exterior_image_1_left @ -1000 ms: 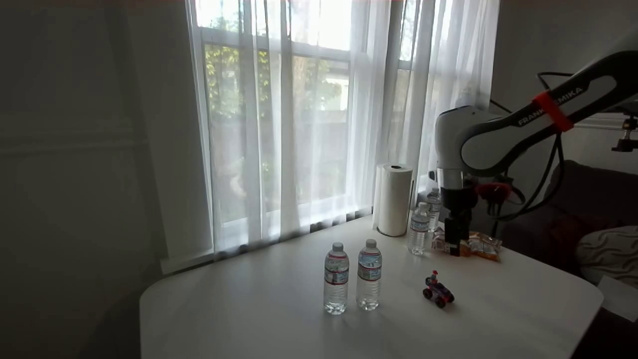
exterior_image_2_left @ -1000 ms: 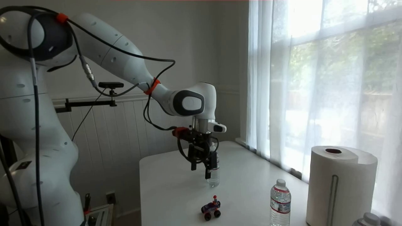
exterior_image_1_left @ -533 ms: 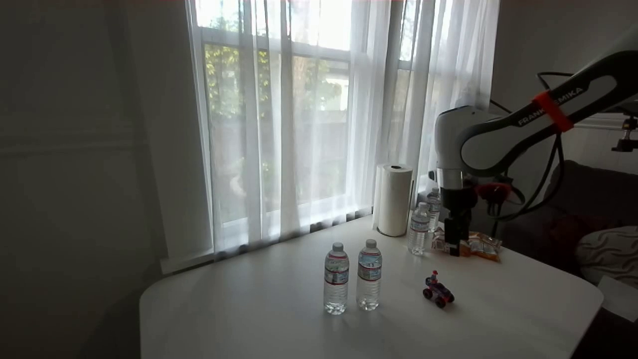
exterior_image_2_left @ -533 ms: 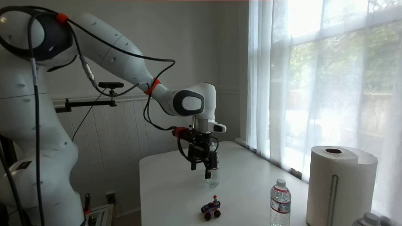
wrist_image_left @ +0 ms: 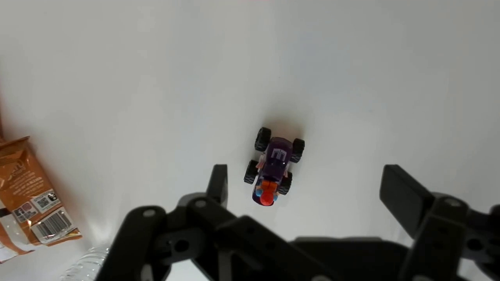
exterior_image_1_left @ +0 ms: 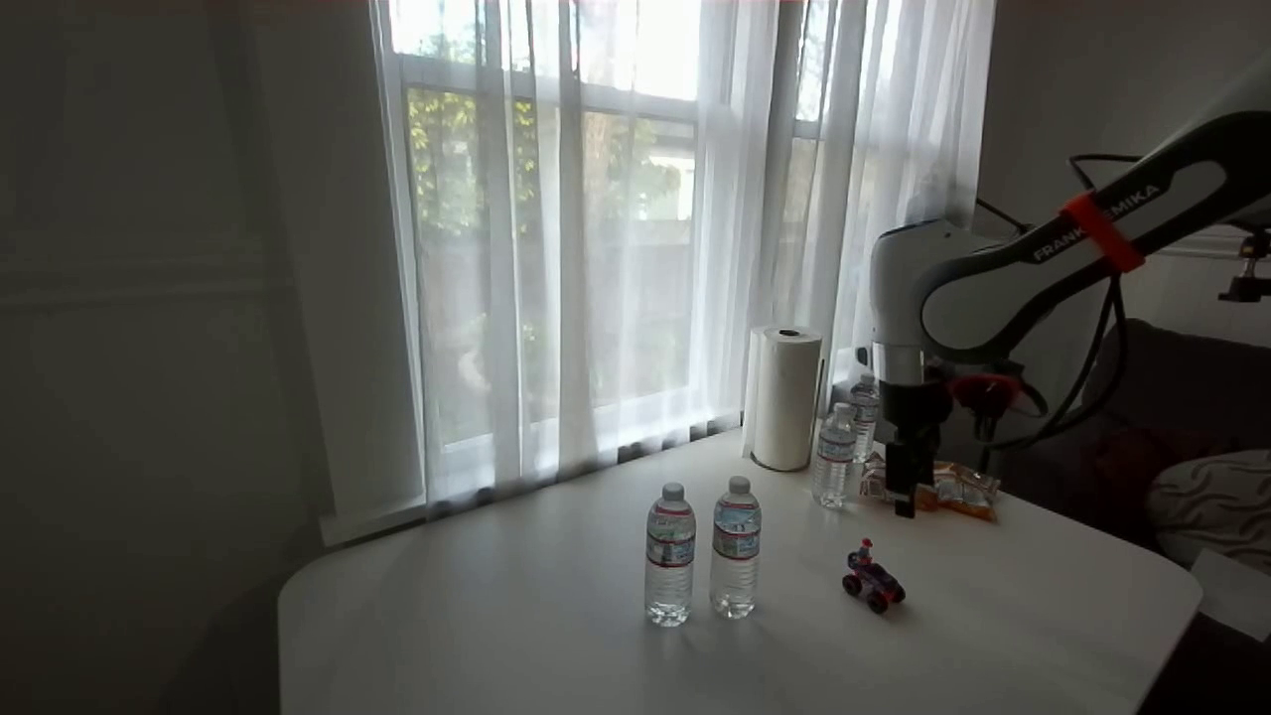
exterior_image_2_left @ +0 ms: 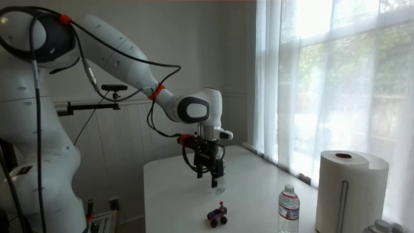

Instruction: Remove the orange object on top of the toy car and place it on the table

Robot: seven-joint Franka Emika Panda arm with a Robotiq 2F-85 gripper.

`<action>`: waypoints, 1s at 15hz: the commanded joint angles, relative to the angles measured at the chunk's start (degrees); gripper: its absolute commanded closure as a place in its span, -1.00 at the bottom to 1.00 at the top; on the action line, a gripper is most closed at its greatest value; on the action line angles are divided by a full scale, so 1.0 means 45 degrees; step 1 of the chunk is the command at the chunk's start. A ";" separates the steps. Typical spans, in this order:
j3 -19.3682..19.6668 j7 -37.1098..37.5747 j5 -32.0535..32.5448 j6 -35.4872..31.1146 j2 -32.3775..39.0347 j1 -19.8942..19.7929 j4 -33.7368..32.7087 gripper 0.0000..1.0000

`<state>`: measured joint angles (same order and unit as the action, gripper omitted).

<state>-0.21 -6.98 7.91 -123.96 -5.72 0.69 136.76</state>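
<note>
Wrist view shows the gripper [wrist_image_left: 306,187] with its fingers [wrist_image_left: 404,199] spread wide, tips well apart. From the gap between them, the toy car [wrist_image_left: 275,160] lies toward ten o'clock, resting on the white table [wrist_image_left: 156,97]. Upon its six o'clock end sits the orange object [wrist_image_left: 267,196], which has a round red top and small blue bits. Toward nine o'clock from the car, well apart, lies an orange packet [wrist_image_left: 31,199]; part of a clear bottle [wrist_image_left: 88,265] shows toward eight. In both exterior views the gripper hangs above the table, fingers pointing to six o'clock, apart from both the car and the orange object, which stands upright. In an exterior view a paper towel roll [exterior_image_1_left: 784,402] stands toward eleven o'clock from the car, while a water bottle [exterior_image_1_left: 736,551] stands upright between nine and ten, just beside another water bottle [exterior_image_1_left: 670,556].
</note>
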 commanded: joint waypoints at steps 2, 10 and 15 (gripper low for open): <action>0.0143 -0.0239 -0.0074 -0.1677 -0.0154 -0.0089 0.0913 -1.00; 0.0358 -0.0327 -0.0807 -0.4492 0.0375 -0.0178 0.1819 -1.00; 0.0306 -0.0033 -0.0608 -0.4650 0.0664 -0.0201 0.1648 -1.00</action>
<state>1.42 -7.12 5.20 -145.06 -2.68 0.01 144.23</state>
